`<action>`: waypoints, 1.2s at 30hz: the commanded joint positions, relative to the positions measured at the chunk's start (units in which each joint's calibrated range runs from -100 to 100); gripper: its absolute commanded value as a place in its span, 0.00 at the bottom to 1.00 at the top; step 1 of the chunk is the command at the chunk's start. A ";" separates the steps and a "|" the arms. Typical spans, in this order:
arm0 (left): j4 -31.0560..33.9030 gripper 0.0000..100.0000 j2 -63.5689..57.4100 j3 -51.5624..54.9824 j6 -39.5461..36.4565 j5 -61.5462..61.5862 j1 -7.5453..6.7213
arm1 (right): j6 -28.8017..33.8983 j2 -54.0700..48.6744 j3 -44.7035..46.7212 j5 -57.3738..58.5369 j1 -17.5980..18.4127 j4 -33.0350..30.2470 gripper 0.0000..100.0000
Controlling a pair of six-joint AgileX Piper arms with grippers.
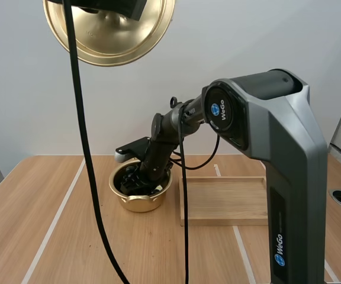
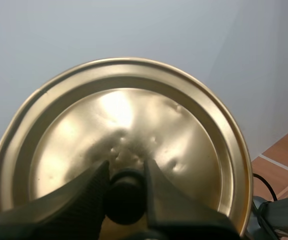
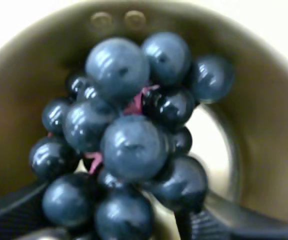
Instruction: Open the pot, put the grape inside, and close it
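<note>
Left gripper (image 2: 126, 172) up high, fingers clamped on the black knob (image 2: 126, 197) of the gold lid (image 2: 119, 115), well above the table (image 1: 52, 236). Pot (image 1: 141, 204) open, sitting just left of the wooden tray (image 1: 224, 201). Right gripper (image 1: 136, 180) down inside the pot, fingers opening around the dark grapes (image 3: 129, 140). Grapes within the pot walls; can't tell if they touch the bottom.
</note>
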 commanded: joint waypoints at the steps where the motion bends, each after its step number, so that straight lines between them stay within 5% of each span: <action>1: 0.43 0.00 -0.20 -0.62 -0.57 -1.23 -0.10 | -0.05 -1.93 0.39 0.44 -0.28 -1.58 0.89; 29: 0.43 0.00 -0.20 -0.62 -0.67 -4.22 -0.10 | 3.49 -24.34 -3.04 3.43 -0.38 -8.71 0.92; 36: 0.43 0.00 -0.20 -0.62 -1.52 -6.53 -0.10 | 6.28 -30.18 -3.04 3.15 -4.76 -11.86 0.92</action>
